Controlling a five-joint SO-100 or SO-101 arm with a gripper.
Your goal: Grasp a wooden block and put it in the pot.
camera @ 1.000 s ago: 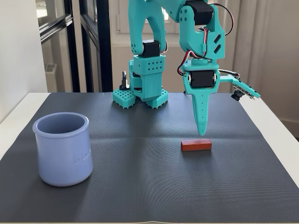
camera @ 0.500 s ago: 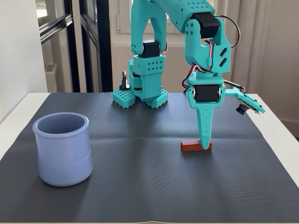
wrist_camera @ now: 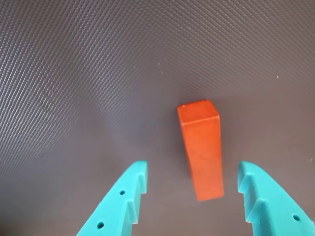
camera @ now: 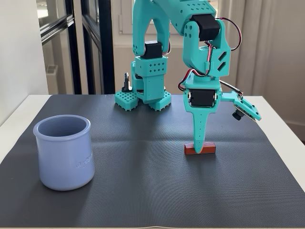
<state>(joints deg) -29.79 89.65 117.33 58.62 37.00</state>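
The wooden block [wrist_camera: 203, 150] is a small red-brown bar lying flat on the dark mat. In the wrist view it lies between my two teal fingers, nearer the right one. In the fixed view the block [camera: 208, 149] shows right of centre, with my fingers straddling it. My gripper [wrist_camera: 193, 179] is open, pointing down, its tips at the mat and not touching the block [camera: 198, 145]. The pale lavender-blue pot [camera: 64, 152] stands upright at the left front of the mat, empty as far as I can see.
The dark textured mat [camera: 152, 191] covers a white table. The arm's teal base [camera: 143, 98] stands at the back centre. A wall and a dark window frame are at the left.
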